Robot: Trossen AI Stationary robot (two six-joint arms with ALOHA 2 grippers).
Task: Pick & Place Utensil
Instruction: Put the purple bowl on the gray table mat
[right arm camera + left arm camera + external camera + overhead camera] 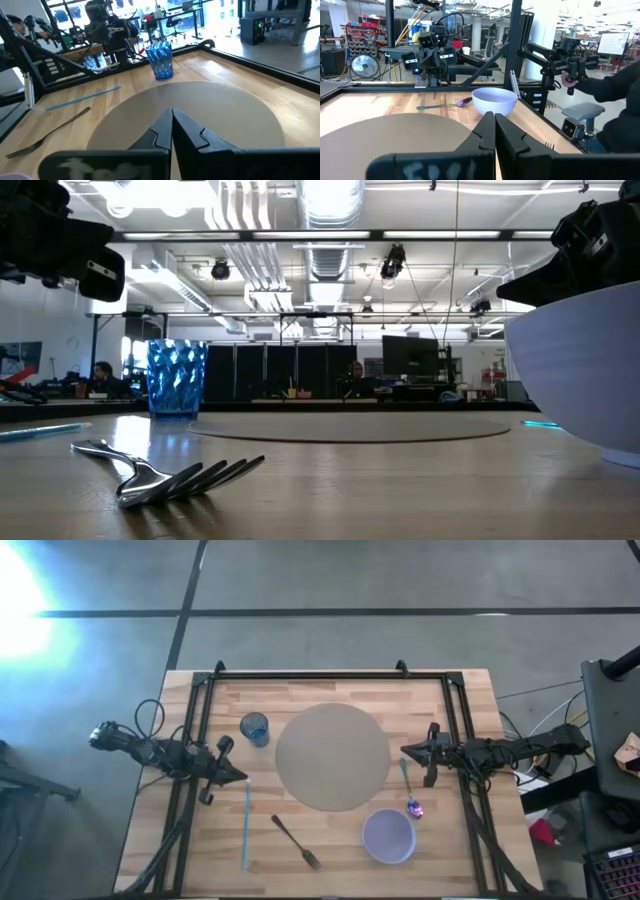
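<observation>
**Both grippers shut and empty; utensils lie untouched on the tabletop**

Several utensils are candidates and the task names none, so the first risk, in my judgement, is reaching for the wrong one. The dark metal fork (pixel 296 841) lies flat near the tabletop's front edge, between the thin light-blue straw (pixel 246 825) and the pale lavender round bowl (pixel 389 836). The teal-handled spoon with a purple bowl (pixel 409 790) lies by the right edge of the large round tan mat (pixel 332 756), just beside the lavender bowl. Flat, thin metal on wood is hard to pinch; fingers arriving closed would likely skid over it or shove it away. A reach for the spoon could nudge the bowl, and the ribbed blue translucent tumbler (pixel 255 728), upright off the mat's left edge, could be tipped by a sweeping arm.

The left gripper (pixel 240 779) hovers near the left edge with its fingers pressed together, holding nothing. The right gripper (pixel 408 751) hangs at the mat's right edge, likewise closed and empty.

The pale wooden butcher-block tabletop (pixel 450 850) sits in a black frame, over a grey concrete floor. Beyond is a workshop with ceiling ducts, monitors, benches, and people seated.
</observation>
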